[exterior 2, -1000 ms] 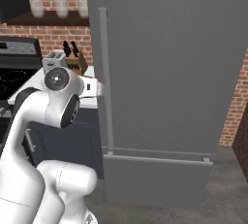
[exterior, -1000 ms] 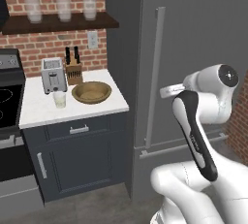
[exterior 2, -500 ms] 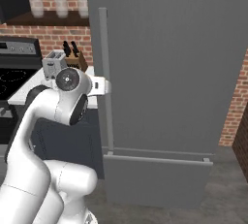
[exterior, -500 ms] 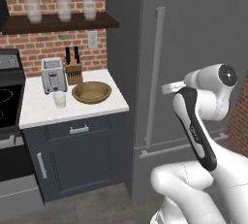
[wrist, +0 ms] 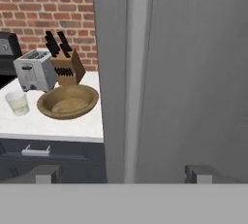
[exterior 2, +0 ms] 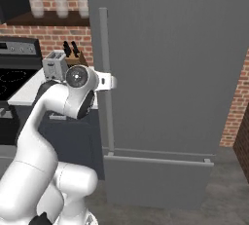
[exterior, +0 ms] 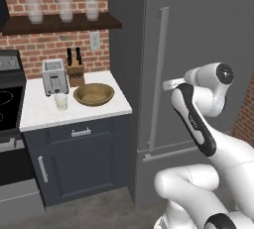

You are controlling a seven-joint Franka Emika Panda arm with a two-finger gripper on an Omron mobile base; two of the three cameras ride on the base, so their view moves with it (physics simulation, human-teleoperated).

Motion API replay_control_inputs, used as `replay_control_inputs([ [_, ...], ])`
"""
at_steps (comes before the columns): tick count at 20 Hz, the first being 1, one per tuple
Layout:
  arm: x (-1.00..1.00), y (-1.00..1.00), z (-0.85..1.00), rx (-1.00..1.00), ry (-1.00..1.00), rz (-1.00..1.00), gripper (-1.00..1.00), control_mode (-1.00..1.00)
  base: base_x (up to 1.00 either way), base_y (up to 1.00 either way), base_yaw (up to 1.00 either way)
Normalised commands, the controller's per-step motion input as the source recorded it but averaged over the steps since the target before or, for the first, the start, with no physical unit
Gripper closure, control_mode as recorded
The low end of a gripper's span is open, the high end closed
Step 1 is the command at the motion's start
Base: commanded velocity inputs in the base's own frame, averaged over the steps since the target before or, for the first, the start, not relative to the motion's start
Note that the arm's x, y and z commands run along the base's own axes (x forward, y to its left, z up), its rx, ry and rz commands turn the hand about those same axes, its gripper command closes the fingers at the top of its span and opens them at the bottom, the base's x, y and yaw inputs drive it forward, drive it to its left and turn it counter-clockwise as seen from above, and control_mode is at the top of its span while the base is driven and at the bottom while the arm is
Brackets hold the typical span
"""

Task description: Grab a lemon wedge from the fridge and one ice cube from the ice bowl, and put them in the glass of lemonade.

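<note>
Brick wall and a dark shelf back the left base view, where the white counter (exterior: 74,111) carries the ice bowl (exterior: 94,94) and the glass of lemonade (exterior: 61,101); the gripper (exterior: 170,85) has crept closer to the handle (exterior: 159,74) of the shut fridge (exterior: 208,29)

From the right base view, the gripper (exterior 2: 113,82) now sits just beside that bar

Through the hand view, the jaws stand wide apart with the handle (wrist: 137,72) between them, so opening the door looks next; the lemon wedge must be inside

A silver toaster (exterior: 52,76) stands beside a wooden knife block (exterior: 75,72) on the white counter (exterior: 39,116). Three frosted glasses (exterior: 62,3) line the dark shelf (exterior: 54,24).
</note>
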Motion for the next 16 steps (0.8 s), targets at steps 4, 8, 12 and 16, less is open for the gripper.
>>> replay_control_inputs([
  [4,0.65,0.00,0.00,0.00,-0.03,0.00,-1.00,-1.00,0.00,0.00,0.00],
  [8,0.72,0.00,0.00,0.00,-0.03,0.00,-1.00,-1.00,0.00,0.00,0.00],
  [12,0.64,0.00,0.00,0.00,0.00,0.00,-1.00,-1.00,0.00,0.00,0.00],
  [16,0.61,0.00,0.00,0.00,0.00,0.00,-1.00,-1.00,0.00,0.00,0.00],
])
